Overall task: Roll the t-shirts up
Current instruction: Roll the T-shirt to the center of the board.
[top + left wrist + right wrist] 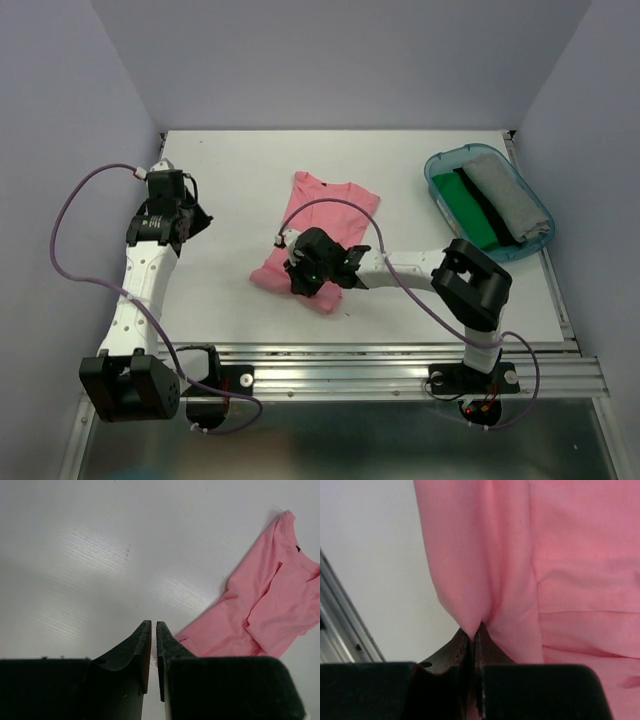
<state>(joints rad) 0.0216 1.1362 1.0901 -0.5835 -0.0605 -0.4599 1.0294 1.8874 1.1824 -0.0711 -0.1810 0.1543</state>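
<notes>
Your pink t-shirt (325, 222) lies near the middle of the white table (230, 300). It is rumpled rather than flat, with its collar end toward the far edge and its lower end toward the near edge. In the left wrist view it (265, 615) shows a small dark neck label and a sleeve folded over the body. The right gripper (303, 272) sits over the shirt's near-left part. In its own camera you can see the jaws pressed together on a ridge of the pink cloth (560, 580), which gathers into a pinched peak right at the fingertips of the right gripper (475, 630). Bare table and the metal rail of the near edge lie to the left of that fold.

The left gripper (195, 215) is well apart from the shirt, over the table's left side toward the far-left corner. Its fingers (153, 626) stand almost together, with only a thin slit between them and nothing in it.

At the far-right corner stands the teal tub (437, 172), which holds a green t-shirt (463, 205) and a grey t-shirt (508, 198) lying side by side, the grey one nearer the right edge.
</notes>
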